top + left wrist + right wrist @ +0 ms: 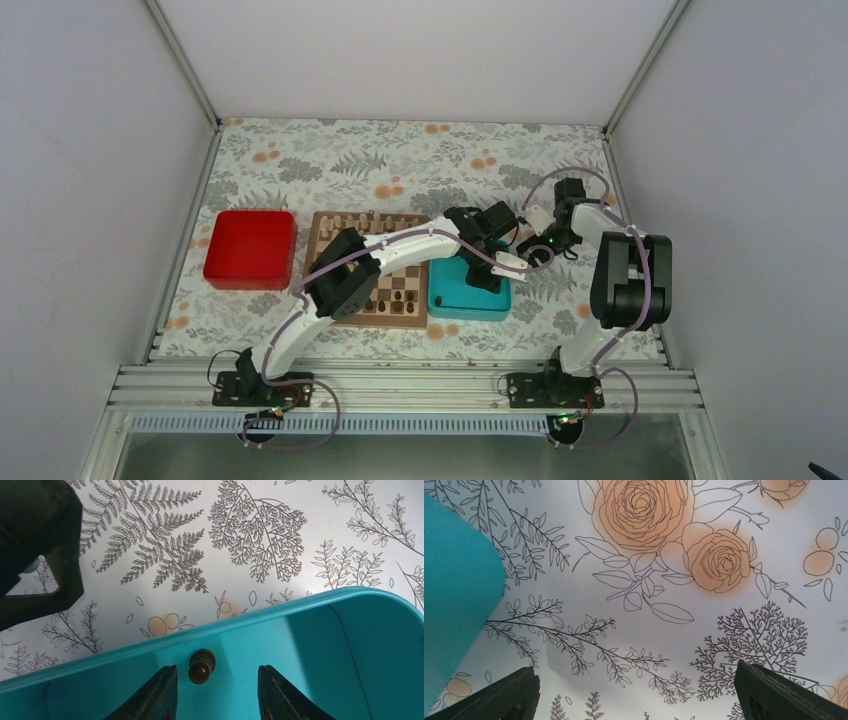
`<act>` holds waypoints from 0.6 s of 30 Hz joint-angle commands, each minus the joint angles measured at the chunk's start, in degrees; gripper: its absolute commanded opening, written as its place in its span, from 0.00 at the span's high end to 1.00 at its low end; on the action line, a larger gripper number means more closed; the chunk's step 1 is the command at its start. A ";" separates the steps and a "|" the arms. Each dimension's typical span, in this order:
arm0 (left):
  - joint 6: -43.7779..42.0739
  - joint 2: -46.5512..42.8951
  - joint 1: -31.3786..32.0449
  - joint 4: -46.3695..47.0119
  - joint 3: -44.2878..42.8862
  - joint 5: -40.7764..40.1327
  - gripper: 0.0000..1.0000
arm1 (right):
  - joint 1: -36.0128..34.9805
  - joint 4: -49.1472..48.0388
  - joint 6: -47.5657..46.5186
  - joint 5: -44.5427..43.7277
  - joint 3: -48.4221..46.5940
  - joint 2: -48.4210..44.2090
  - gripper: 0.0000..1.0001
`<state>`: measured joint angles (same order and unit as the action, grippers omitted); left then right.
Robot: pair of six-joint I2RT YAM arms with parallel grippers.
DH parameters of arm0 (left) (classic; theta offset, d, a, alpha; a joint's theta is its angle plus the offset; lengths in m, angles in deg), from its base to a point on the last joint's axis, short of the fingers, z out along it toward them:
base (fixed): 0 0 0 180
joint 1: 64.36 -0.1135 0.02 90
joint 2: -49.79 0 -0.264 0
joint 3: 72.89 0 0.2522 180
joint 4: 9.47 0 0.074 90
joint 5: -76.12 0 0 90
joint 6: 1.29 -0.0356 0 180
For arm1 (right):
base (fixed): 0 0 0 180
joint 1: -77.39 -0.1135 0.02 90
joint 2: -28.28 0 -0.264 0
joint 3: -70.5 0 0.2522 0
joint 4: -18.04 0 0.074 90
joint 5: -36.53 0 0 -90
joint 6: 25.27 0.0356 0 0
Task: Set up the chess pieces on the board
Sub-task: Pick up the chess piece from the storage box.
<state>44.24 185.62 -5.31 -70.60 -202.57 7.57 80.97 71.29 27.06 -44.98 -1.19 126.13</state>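
Over teal tray (320, 650) — left jaws part-open, dark piece (201, 666) between, type unclear | right jaws wide

top looks down; wrists close, sharing teal tray (350, 655)

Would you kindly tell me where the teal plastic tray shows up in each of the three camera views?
Top external: teal plastic tray at centre, right of the square wooden chessboard, partly under the left arm.
Left wrist: fills the lower frame, its rim slanting up to the right.
Right wrist: only a corner at the left edge.
Shared landmark: the floral-print tablecloth beside the tray.
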 commanded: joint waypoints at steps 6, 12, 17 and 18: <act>0.69 3.08 1.33 1.89 -1.40 -0.33 0.59 | 0.38 -0.19 -0.30 0.96 -0.42 0.56 0.00; 0.95 3.93 1.74 1.93 -1.90 -0.39 0.66 | 0.37 -0.18 -0.30 1.08 -0.25 0.52 0.00; 0.96 3.87 1.69 1.78 -1.81 -0.67 0.76 | 0.34 -0.11 -0.22 1.22 -0.25 0.52 0.00; 0.96 3.79 1.69 1.66 -1.81 -0.75 0.79 | 0.35 -0.09 -0.26 1.24 -0.25 0.49 0.00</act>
<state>44.96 189.31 -3.96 -68.81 -203.25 6.52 80.97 71.26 27.06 -44.98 -1.19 126.15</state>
